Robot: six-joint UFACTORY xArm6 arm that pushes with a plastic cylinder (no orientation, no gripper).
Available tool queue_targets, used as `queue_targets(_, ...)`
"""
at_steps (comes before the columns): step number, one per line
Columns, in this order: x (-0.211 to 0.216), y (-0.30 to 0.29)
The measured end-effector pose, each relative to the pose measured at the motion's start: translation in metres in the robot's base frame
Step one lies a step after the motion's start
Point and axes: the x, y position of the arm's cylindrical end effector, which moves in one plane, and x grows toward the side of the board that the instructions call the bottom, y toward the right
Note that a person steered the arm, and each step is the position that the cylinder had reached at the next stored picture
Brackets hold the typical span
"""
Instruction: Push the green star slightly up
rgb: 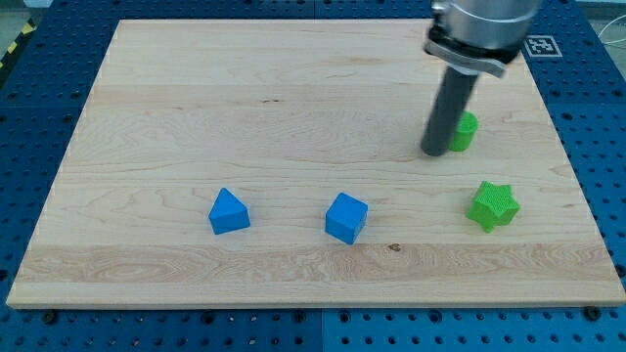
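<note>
No jaws on this rig, just a rod; my tip (434, 153) sits on the table (293, 88), touching a green block (466, 130) near the right edge. Green star (492, 204) lies below it, twd bottom-right corner. Blue triangle block (229, 211) & blue cube (346, 217) near bottom edge.

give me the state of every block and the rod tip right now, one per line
green star block: flat on the wooden board, untouched, toward the view's right
small green block: partly hidden behind the rod
blue triangular block: alone, lower left
blue cube: alone, lower middle
my tip: beside the small green block, above-left of the star
</note>
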Motion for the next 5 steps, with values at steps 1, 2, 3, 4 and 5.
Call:
queue_targets(1,0.011,0.012)
queue_targets(2,0.039,0.062)
queue_targets(3,0.05,0.114)
queue_targets(4,0.071,0.157)
queue_targets(5,0.124,0.156)
